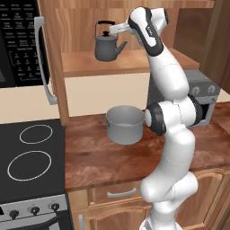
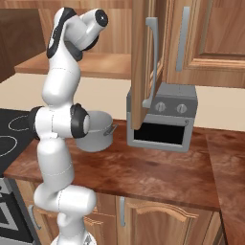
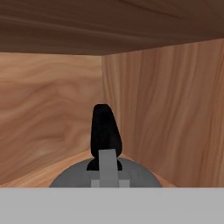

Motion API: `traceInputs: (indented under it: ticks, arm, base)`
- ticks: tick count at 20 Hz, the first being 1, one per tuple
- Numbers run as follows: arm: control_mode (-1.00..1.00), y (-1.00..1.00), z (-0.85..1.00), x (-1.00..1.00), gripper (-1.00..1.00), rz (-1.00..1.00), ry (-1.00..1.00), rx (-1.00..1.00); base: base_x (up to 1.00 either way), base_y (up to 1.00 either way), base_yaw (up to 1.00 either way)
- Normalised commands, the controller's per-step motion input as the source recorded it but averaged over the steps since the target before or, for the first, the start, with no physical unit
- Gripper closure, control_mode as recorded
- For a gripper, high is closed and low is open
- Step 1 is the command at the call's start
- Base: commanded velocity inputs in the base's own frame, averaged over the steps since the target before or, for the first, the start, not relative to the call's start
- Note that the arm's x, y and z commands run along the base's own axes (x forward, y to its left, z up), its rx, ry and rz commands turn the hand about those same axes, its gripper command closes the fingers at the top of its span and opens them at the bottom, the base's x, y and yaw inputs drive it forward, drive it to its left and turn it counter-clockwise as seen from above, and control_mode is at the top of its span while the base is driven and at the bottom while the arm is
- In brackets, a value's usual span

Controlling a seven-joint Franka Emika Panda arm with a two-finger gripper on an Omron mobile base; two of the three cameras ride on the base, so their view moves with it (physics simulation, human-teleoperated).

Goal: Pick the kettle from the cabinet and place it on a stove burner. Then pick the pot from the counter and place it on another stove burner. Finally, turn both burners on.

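Arm reaching up into cabinet [image 1: 108, 63] | pincer [image 1: 109, 32] clamped on kettle [image 1: 107, 48] handle | wrist level

Grey toaster oven [image 2: 161, 117] with two knobs, black microwave [image 1: 18, 42] at upper left.

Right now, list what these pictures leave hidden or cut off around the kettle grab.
- Pincer tips: left base view, too small to tell what they pinch on the kettle.
- Kettle: right base view, hidden behind the arm.
- Kettle body and spout: hand view, cut off by the gripper's own grey body.
- Pot: right base view, partly behind the arm.
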Motion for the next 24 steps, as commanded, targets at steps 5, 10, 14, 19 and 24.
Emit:
traceInputs:
  ticks: [5,10,14,19,24]
  arm:
    - [-1.0,0.0,-0.01,0.0,1.0,0.0,0.01,0.0]
    - [-1.0,0.06,0.0,-0.02,1.0,0.0,0.0,0.0]
    - [-1.0,0.08,0.0,-0.15,1.0,0.0,0.0,0.0]
    - [-1.0,0.04,0.0,-0.4,1.0,0.0,-0.03,0.0]
    - [-1.0,0.01,0.0,-0.67,1.0,0.0,-0.06,0.0]
  base:
    - [0.0,0.0,0.0]
    - [0.0,0.0,0.0]
    - [0.0,0.0,0.0]
    - [0.0,0.0,0.0]
    - [0.0,0.0,0.0]
